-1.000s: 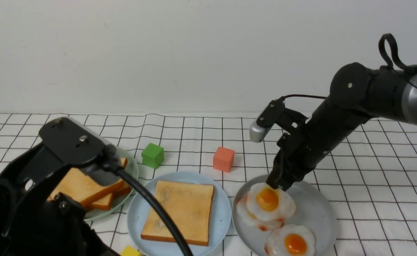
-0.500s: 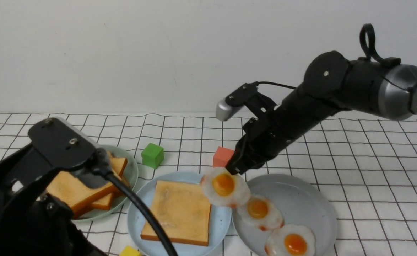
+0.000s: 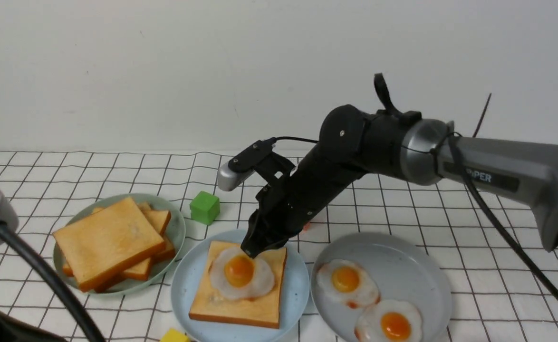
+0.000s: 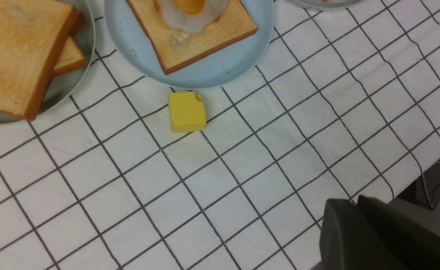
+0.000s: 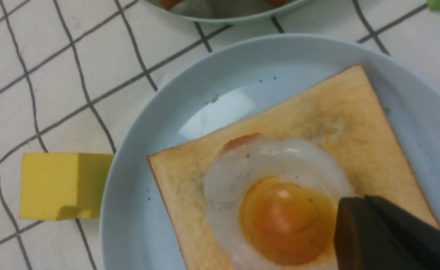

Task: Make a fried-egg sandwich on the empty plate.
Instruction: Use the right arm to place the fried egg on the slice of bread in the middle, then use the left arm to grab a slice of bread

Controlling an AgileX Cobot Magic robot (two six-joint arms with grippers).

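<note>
Right, I've got three plates in a row across the counter. On the left plate there's a toast pile, slices stacked and overlapping. In the middle plate one toast slice lies flat, with an egg on top of it, towards its far half. The right plate holds two eggs just beside each other, one back-left, the other nearer me and further right. My right arm reaches in from the right, and the right jaws sit at the far edge of the egg on the slice. One cube stands behind the gap between the left and middle plates. A second cube sits just beside the middle plate's near-left rim.
</note>
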